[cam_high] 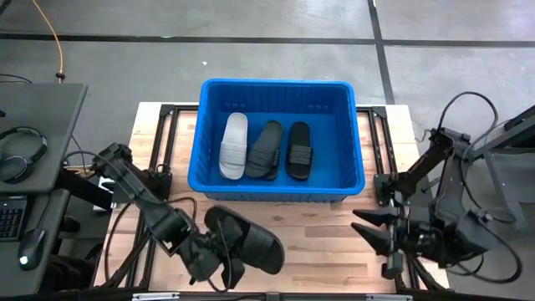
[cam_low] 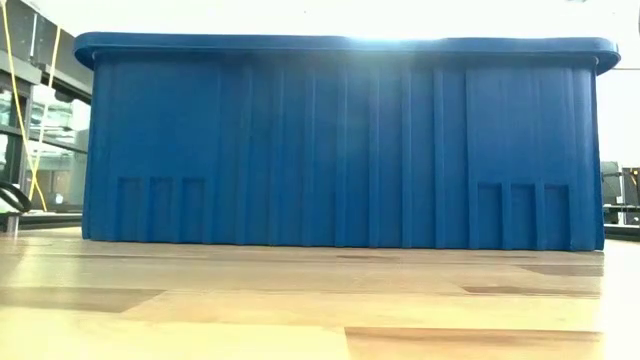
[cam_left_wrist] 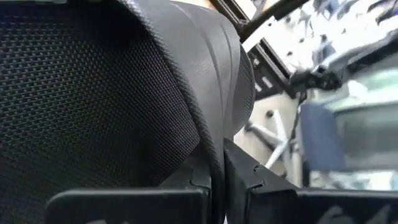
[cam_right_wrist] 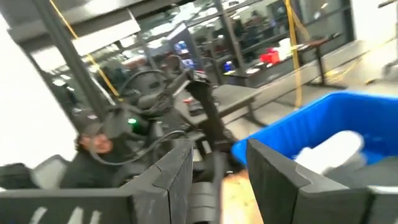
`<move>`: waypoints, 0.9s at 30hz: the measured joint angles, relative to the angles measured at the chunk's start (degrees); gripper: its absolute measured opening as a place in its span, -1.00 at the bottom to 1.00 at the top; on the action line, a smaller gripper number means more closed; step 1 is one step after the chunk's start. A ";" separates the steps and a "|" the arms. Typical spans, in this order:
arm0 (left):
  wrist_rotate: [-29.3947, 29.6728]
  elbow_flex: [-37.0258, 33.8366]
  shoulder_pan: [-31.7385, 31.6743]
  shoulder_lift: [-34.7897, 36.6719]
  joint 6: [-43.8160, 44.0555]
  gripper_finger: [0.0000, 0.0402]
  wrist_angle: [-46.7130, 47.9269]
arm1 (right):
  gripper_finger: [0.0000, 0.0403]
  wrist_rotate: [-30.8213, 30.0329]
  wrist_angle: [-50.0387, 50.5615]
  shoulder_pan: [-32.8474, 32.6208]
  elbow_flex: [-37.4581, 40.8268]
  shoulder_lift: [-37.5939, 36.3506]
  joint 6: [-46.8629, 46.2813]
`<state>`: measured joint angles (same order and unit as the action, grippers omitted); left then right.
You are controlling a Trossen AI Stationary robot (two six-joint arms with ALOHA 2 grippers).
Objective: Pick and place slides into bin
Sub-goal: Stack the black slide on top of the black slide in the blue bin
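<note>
From above, the left gripper sits near the worktop's front edge, left of centre, its fingers pinched tight on a black slide that it holds clear of the wood. The blue bin stands against the back edge; inside lie one off-white slide and two dark slides, side by side in its left and middle part. The right gripper waits near the front right corner with its fingers parted and nothing between them.

At table height, only the bin's ribbed wall and the pale plank worktop show; neither arm appears.

The left wrist view is filled by the slide's textured sole, its edge caught between the two fingers.

The right wrist view is smeared; a person seems to sit at a desk beyond the table, amid cables.

To do this well, the left arm should lift the slide over the near rim before releasing, aiming for the bin's free right side.
</note>
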<state>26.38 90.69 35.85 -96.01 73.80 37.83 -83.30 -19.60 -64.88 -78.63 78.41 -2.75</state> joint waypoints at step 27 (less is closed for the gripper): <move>-21.75 11.06 -18.84 0.02 -40.55 -1.00 12.05 | -0.02 53.81 50.00 36.09 -0.02 -10.80 -53.66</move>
<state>4.63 101.75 17.01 -95.98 33.25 49.88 -29.50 30.40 -28.80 -78.65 67.61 -56.40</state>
